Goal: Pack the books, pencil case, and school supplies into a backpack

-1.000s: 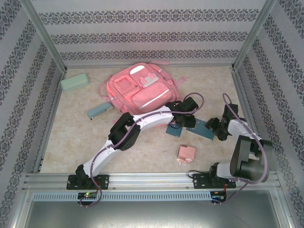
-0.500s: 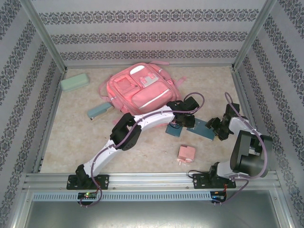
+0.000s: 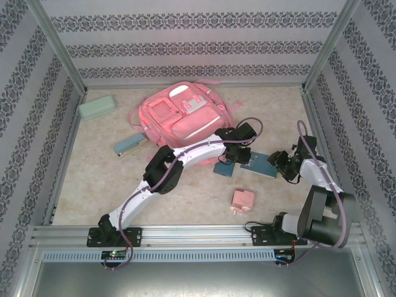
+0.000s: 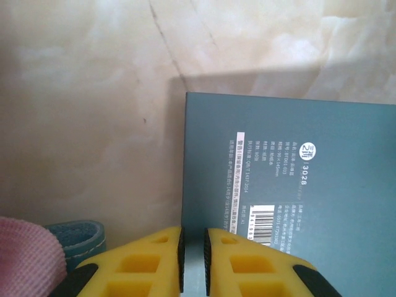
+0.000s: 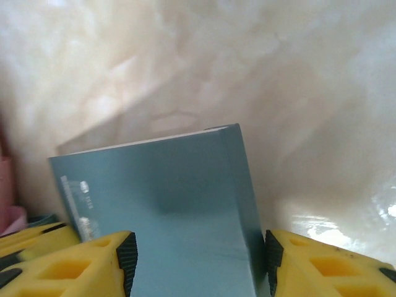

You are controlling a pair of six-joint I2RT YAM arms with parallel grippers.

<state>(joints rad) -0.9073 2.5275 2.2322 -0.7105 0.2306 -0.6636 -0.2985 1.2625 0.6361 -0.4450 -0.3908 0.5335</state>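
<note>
Seen from above, the pink backpack (image 3: 185,114) lies at the far middle of the tabletop (image 3: 93,179). The teal-blue pad (image 3: 263,164) I am working on lies flat to its near right, between my two arms.

My left fingers (image 3: 234,158) stand over the pad's left end, drawn nearly together with only a slim slit between them. The pad's left edge runs straight into that slit, but I cannot tell whether I pinch it or merely rest on it.

The pad's long axis runs left to right, so each arm has one end and neither is nearer.

My right fingers (image 3: 278,163) are spread wide at the right end, one over the cover and the other just beside the side face. Whether they touch is unclear. The wrist views show my fingertips, and a smaller teal pad (image 3: 225,168) sits just beside my left fingers.
</note>
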